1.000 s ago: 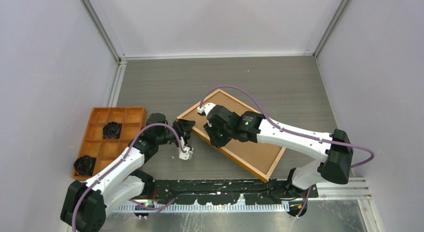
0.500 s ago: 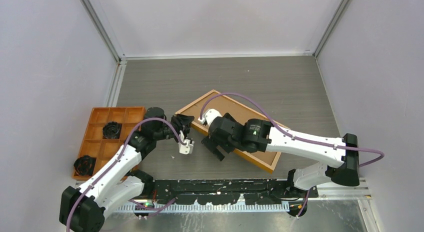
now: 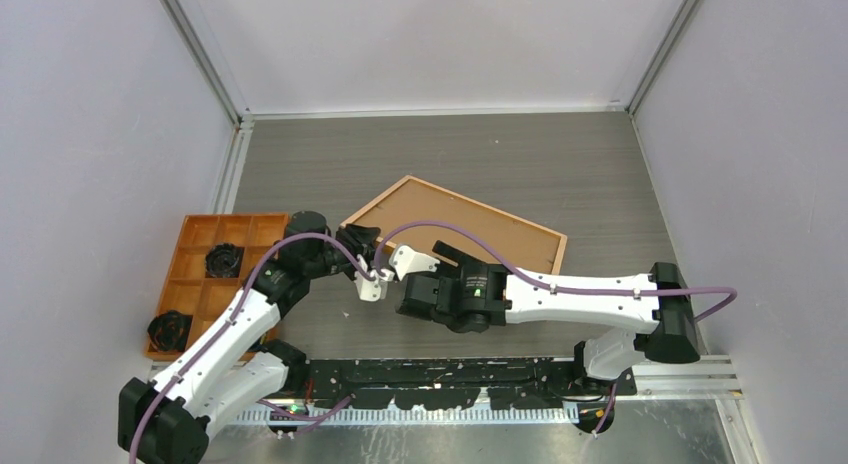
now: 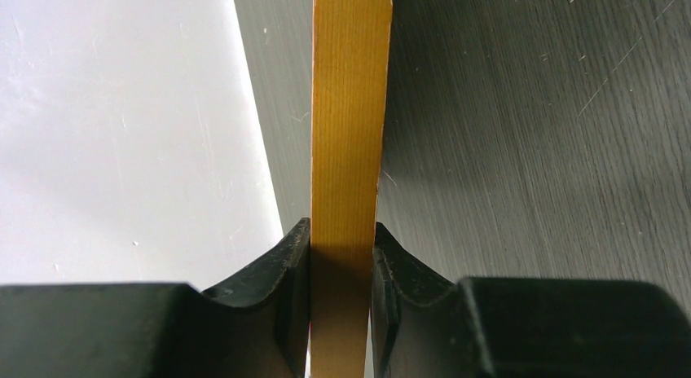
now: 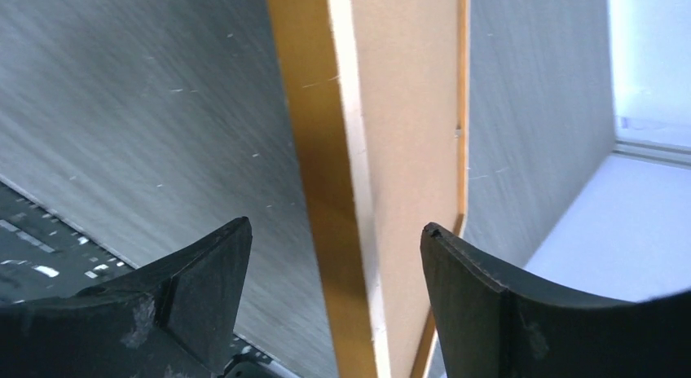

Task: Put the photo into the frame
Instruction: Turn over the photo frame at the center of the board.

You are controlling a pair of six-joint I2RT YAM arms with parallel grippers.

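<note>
A: Starting at the left, what is there?

B: The orange compartment tray (image 3: 235,217) with its black items (image 3: 224,257); it sits well apart from the job and holds nothing of the task.

A: And the left gripper?

B: The left gripper (image 4: 342,239) is pinching a rail of the frame (image 3: 470,224), one finger on each face of the thin wood; the grip is at the frame's near-left corner.

A: Where is the frame?

B: Mid-table, with its brown fibreboard back toward the overhead camera; whether it lies flat or is tipped up, I cannot tell.

A: The right gripper?

B: The right gripper (image 5: 336,227) has its fingers spread wide on either side of the frame's edge; they touch neither face, so it holds nothing.

A: The photo?

B: Not plainly in view; a pale strip (image 5: 356,191) runs between rail and backing in the right wrist view; it might be the print's edge, but I cannot say.

A: So how far along?

B: My judgement: the frame is in hand, yet nothing shows the photo seated; if it is not inside, fetching it and fitting it remain.
</note>
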